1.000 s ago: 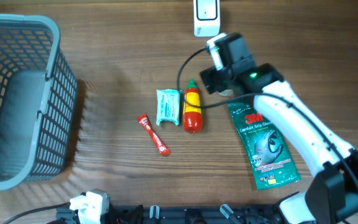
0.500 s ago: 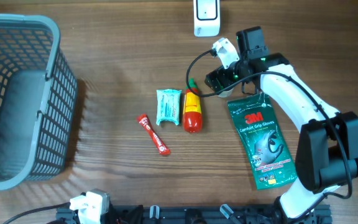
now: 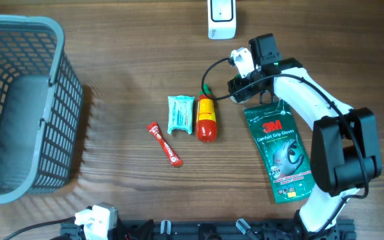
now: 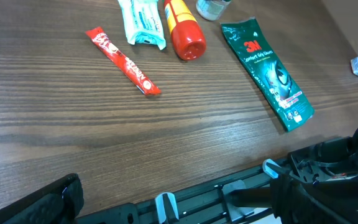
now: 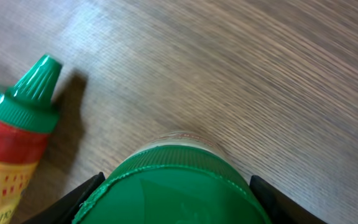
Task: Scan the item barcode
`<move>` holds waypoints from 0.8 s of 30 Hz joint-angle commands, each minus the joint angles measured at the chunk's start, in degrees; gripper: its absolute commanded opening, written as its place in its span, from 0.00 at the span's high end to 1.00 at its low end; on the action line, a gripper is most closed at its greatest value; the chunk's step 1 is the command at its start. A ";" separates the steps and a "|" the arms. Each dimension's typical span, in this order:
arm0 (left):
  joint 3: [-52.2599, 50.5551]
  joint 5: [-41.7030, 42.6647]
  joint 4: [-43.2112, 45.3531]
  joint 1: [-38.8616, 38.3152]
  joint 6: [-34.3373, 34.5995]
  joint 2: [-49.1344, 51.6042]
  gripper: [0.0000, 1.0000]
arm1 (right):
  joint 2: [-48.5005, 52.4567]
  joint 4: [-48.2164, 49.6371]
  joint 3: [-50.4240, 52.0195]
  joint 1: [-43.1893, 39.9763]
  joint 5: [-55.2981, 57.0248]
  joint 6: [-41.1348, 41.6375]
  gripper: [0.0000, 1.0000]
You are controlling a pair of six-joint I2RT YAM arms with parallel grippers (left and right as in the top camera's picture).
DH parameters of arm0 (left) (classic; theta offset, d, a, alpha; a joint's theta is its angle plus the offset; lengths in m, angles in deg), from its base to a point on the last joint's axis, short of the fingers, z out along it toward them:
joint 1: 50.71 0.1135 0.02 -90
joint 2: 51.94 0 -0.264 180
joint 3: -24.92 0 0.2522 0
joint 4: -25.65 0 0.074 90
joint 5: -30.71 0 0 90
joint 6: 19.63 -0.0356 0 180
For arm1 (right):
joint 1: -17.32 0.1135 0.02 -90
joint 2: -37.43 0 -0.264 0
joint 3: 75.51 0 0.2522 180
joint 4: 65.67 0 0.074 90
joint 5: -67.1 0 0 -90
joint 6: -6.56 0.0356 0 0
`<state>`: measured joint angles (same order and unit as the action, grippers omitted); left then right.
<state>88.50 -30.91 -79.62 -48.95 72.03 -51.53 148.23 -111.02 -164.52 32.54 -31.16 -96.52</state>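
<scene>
In the right wrist view a jar with a green lid (image 5: 173, 190) fills the space between my right gripper's (image 5: 176, 202) two black fingers, which are closing on it. Seen from overhead, the right gripper (image 3: 247, 93) hangs just above the 3M pack's top edge and hides the jar. The jar's lower part (image 4: 213, 7) shows at the top of the left wrist view. A white scanner (image 3: 221, 19) stands at the table's far edge. My left gripper (image 4: 179, 199) is open over the near table edge, nothing between its fingers.
A red ketchup bottle with a green cap (image 3: 207, 119) lies left of the jar, beside a teal packet (image 3: 180, 114) and a red stick sachet (image 3: 165, 144). A green 3M gloves pack (image 3: 282, 152) lies to the right. A grey basket (image 3: 69, 120) stands at far left.
My right arm has moved down over the jar, and its fingers have come in from wide open towards the lid. The left arm has not moved.
</scene>
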 commanded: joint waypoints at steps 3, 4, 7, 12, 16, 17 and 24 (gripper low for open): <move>0.00 0.07 0.13 -0.04 0.15 -0.13 0.00 | 0.85 -0.68 -0.81 0.02 5.03 31.08 0.36; 0.00 0.07 0.13 -0.04 0.15 -0.13 0.00 | 0.85 -1.75 -0.81 0.02 5.05 39.43 0.36; 0.00 0.07 0.13 -0.04 0.15 -0.13 0.00 | 0.66 -4.92 -0.83 0.09 2.95 56.35 0.33; 0.00 0.07 0.13 -0.04 0.15 -0.13 0.00 | -1.07 -5.46 -0.83 0.09 -4.48 60.22 0.00; 0.00 0.07 0.13 -0.04 0.15 -0.13 0.00 | -6.23 -8.22 -0.83 0.13 -3.43 59.98 0.00; 0.00 0.09 0.13 -0.04 0.15 -0.13 0.00 | -8.44 -9.18 -0.83 0.13 -2.56 59.49 0.00; 0.00 0.07 0.13 -0.04 0.15 -0.13 0.00 | -22.14 -15.82 -0.83 0.13 2.95 50.60 0.00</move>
<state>88.50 -30.91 -79.62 -48.95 72.05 -51.53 130.53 -126.81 -165.50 32.50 -30.89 -39.02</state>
